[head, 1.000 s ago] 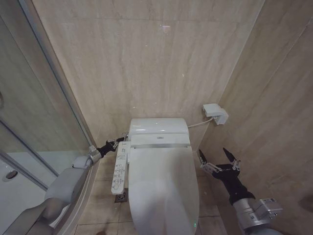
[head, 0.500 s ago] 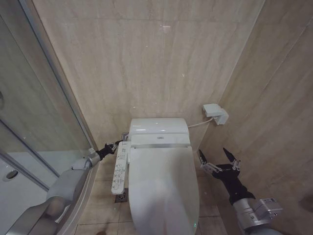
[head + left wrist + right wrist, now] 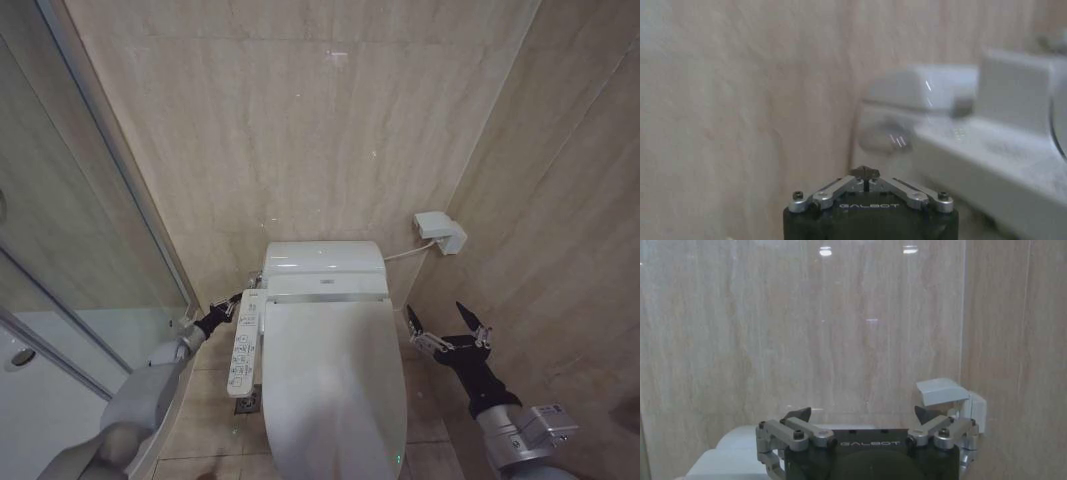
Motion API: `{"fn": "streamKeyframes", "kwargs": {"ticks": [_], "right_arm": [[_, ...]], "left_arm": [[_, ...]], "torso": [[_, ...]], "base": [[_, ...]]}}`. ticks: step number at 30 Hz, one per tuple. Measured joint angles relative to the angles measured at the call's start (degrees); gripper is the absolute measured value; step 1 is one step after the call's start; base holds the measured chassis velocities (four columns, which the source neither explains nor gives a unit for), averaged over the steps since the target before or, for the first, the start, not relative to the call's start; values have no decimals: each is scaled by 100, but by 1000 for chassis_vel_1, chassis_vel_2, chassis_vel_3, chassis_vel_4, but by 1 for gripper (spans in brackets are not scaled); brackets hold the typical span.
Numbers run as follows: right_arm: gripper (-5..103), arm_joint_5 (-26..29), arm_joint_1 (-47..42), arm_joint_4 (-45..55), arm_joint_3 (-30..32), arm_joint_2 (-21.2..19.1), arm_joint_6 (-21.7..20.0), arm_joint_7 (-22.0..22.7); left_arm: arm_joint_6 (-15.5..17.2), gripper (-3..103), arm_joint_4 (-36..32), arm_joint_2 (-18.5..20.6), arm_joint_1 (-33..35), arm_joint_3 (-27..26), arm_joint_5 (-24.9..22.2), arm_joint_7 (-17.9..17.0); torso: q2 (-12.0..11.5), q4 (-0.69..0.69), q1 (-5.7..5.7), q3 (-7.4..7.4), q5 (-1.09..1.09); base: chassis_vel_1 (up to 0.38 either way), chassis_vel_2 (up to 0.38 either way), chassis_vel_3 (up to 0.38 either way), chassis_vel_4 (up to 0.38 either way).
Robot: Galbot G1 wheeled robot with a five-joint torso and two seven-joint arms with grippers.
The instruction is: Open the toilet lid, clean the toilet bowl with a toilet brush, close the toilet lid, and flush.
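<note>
Since a second ago the left arm has drawn back and lower along the panel; nothing else has shifted. The bowl (image 3: 335,440) stands against the back wall with the lid (image 3: 335,385) down flat over it. The panel (image 3: 243,345) runs along the bowl's left side. The right gripper (image 3: 447,325) hovers just right of the bowl, jaws wide, empty. The left gripper (image 3: 228,308) sits beside the panel's far end, fingers together, holding nothing.

L arm: reaches fwd, low, wrist extended; left gripper (image 3: 228,305) w/ fingers closed tip to tip. R arm: forearm angled up & fwd; right gripper (image 3: 447,320) w/ fingers spread wide, holding nothing.
</note>
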Motion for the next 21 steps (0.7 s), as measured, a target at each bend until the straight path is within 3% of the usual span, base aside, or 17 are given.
{"fn": "streamKeyframes", "kwargs": {"ticks": [2, 3, 5, 6, 8, 10, 11, 13, 14, 19, 21], "right_arm": [[100, 0, 0, 0, 0, 0, 0, 0], [100, 0, 0, 0, 0, 0, 0, 0], [100, 0, 0, 0, 0, 0, 0, 0], [100, 0, 0, 0, 0, 0, 0, 0], [100, 0, 0, 0, 0, 0, 0, 1], [100, 0, 0, 0, 0, 1, 0, 1], [100, 0, 0, 0, 0, 1, 0, 1], [100, 0, 0, 0, 0, 0, 0, 1], [100, 0, 0, 0, 0, 1, 0, 0], [100, 0, 0, 0, 0, 0, 0, 0], [100, 0, 0, 0, 0, 0, 0, 0]], "left_arm": [[73, 0, -667, 64, 363, -257, 120, -698], [73, 0, -667, 64, 363, -257, 120, -698], [357, 0, -1560, 143, 861, -595, 337, -1817], [357, 0, -1560, 143, 861, -595, 337, -1817], [868, 0, -2573, 242, 1412, -814, 309, -3073], [1088, 0, -3182, 272, 1775, -958, 245, -3756], [1088, 0, -3182, 272, 1775, -958, 245, -3756], [1424, 0, -4095, 324, 2335, -1174, 190, -4283], [1553, 0, -4555, 361, 2626, -1283, 172, -4362], [1765, 0, -5448, 382, 3265, -1508, 156, -4449], [1889, 0, -6181, 315, 3844, -1753, 152, -4544]], "torso": [[0, 0, 0, 0, 3], [0, 0, 0, 0, 3], [0, 0, 0, 0, 1], [0, 0, 0, 0, 1], [0, 4, 0, 0, 2], [0, 2, -1, -1, 3], [0, 2, -1, -1, 3], [0, 0, -1, -1, -1], [0, -1, -1, -1, 4], [0, 2, -1, -1, 0], [1, 2, -1, -1, 3]], "base": [[0, 0, 0, 0], [0, 0, 0, 0], [0, 0, 0, 0], [0, 0, 0, 0], [0, 0, 0, 0], [0, 0, 0, 0], [0, 0, 0, 0], [0, 0, 0, 0], [0, 0, 0, 0], [0, 0, 0, 0], [0, 0, 0, 0]]}}
